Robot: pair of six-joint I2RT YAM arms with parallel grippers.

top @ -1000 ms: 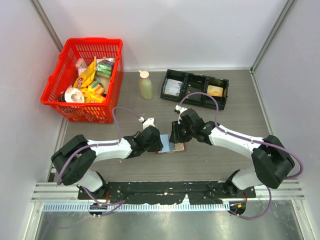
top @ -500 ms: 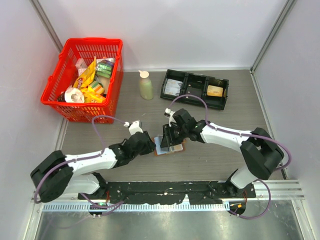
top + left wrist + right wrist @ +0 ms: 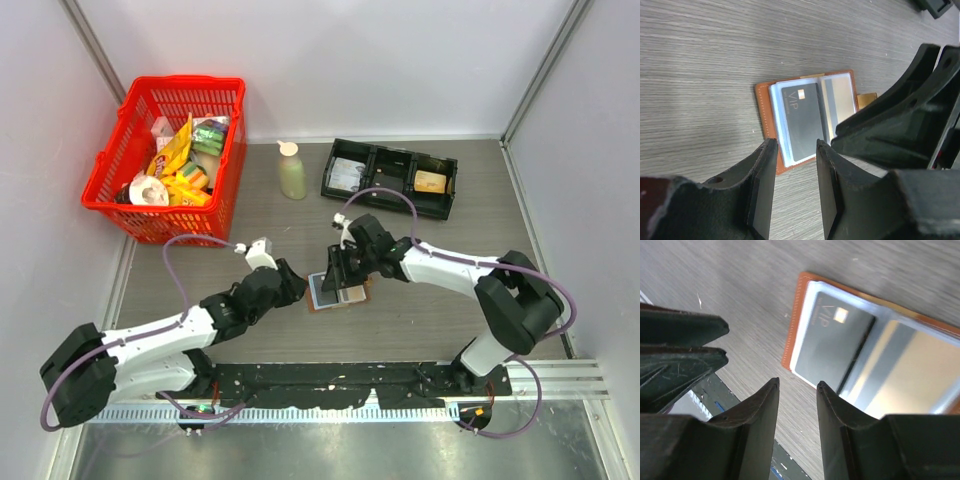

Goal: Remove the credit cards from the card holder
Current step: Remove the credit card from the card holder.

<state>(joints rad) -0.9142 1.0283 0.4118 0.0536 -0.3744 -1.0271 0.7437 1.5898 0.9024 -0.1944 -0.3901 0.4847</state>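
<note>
The brown card holder lies open and flat on the table. In the left wrist view its brown edge frames pale blue pockets. A dark grey credit card marked VIP sits in one pocket and a pale tan card in the other. An orange-yellow corner pokes out at the holder's far side. My left gripper is open and empty, just short of the holder's near edge. My right gripper is open and empty too, hovering over the holder beside the dark card, over the holder's left half.
A red basket of packets stands at the back left. A pale bottle stands behind the holder. A black three-compartment tray holds a tan item at the back right.
My left arm has drawn back to the left, off the holder, with its jaws a little wider. My right gripper has slid left over the holder, which now lies open.
</note>
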